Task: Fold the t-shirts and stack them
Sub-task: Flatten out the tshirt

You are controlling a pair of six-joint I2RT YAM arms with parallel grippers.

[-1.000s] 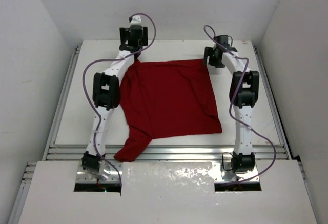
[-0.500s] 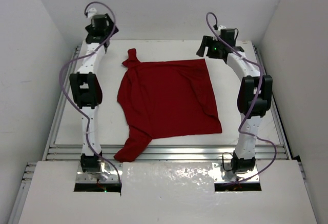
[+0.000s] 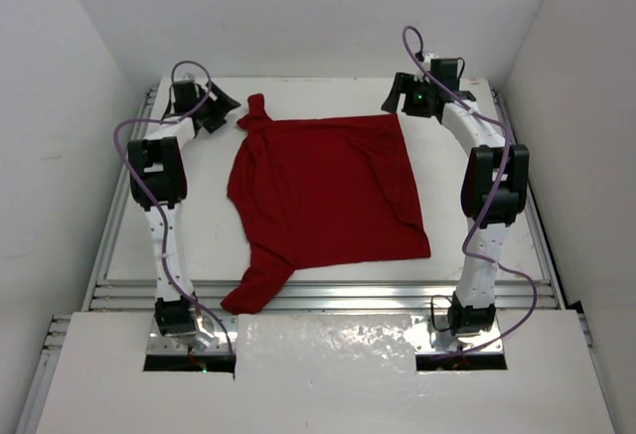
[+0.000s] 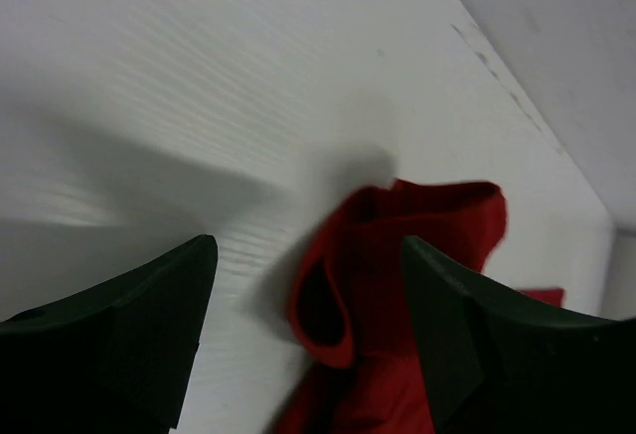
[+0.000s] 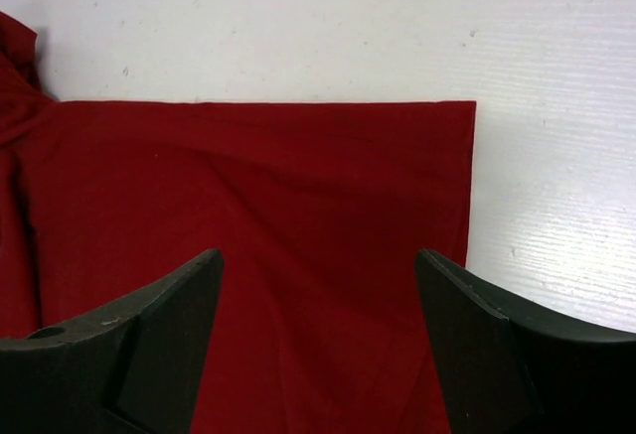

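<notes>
Looking at it, no fold is done yet: the dark red t-shirt lies spread mostly flat on the worktop, with a bunched lump at its 11 o'clock corner and a sleeve trailing at 7. The left gripper reaches low toward that lump, the right gripper hovers over the 1 o'clock corner, both with fingers spread apart, grasping nothing.

T-shirt: matt dark red cloth, softly creased. Table: white, matt, finely ribbed. Rails, lower centre: grooved bare metal, dull sheen.
</notes>
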